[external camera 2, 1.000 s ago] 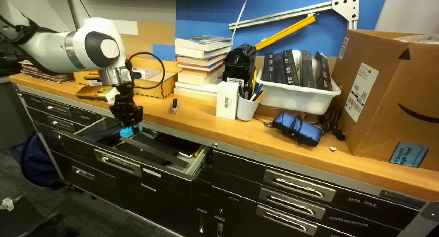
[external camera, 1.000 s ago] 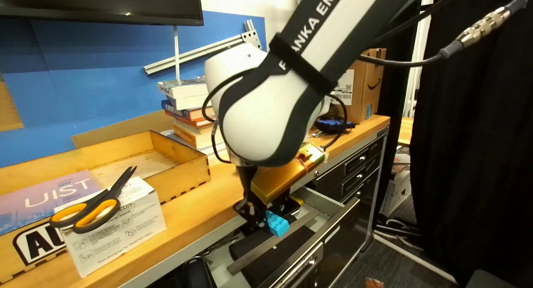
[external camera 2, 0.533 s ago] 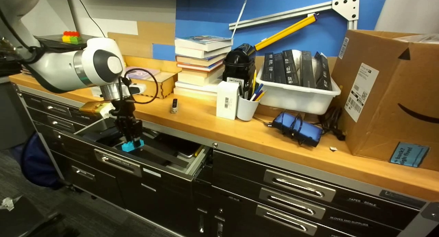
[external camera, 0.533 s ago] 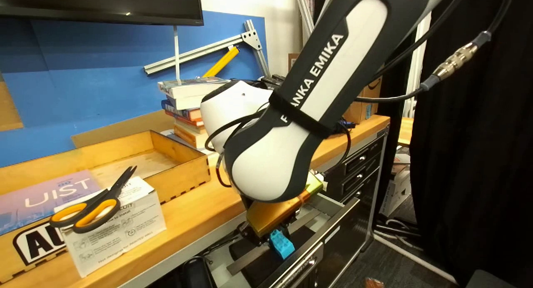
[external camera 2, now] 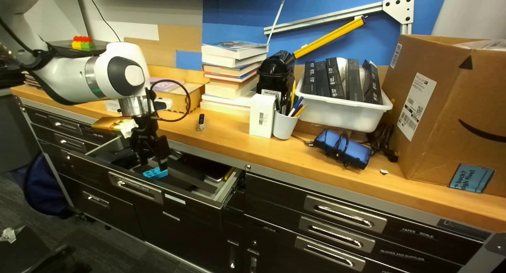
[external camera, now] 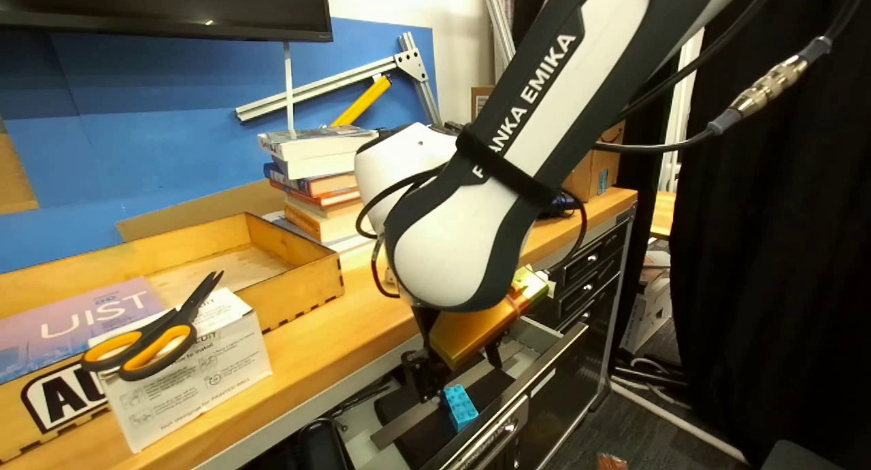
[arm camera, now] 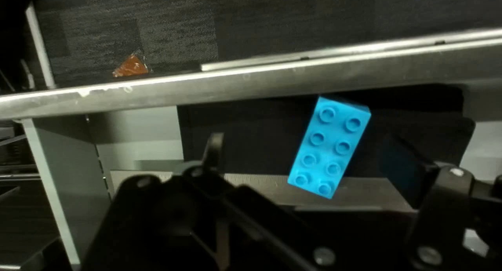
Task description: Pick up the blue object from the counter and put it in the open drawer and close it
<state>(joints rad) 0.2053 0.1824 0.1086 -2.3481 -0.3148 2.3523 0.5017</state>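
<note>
Wooden tray (external camera: 309, 294): on the counter (external camera: 354, 327), farthest left in an exterior view, a bluish printed sheet (external camera: 75, 327) lying in it.
White box (external camera: 204, 381): in front of the tray; scissors (external camera: 167, 327) lie across its top, handles jutting past the edge.
Books (external camera: 316, 184): stacked toward the back of the counter.
Gripper (external camera 2: 153, 162): points down into the open drawer (external camera: 561, 375), its fingers (arm camera: 411, 177) well apart; the wrist view shows a gap on each side of the blue brick (arm camera: 329, 147).
Blue brick: within the drawer, between the fingers, studs toward the wrist camera, aslant to the drawer's front; in that view one end overlaps a metal strip (arm camera: 270, 186) and the rest shows against a dark flat piece (arm camera: 243, 137). Its underside is hidden.
Gold-wrapped block (external camera: 476, 330): just above the fingers, tilted.
Arm (external camera: 524, 160): slopes from upper right to lower left, ending in a rounded white joint (external camera: 442, 266); in an exterior view the forearm (external camera 2: 75, 79) reaches in nearly level from that view's left, and the wrist (external camera 2: 136, 107) bends down over the drawer.
Cardboard box (external camera: 590, 176): on the counter, partly hidden by the arm.
Cable coupling (external camera: 769, 86): right of the arm, before a black curtain (external camera: 769, 266).
</note>
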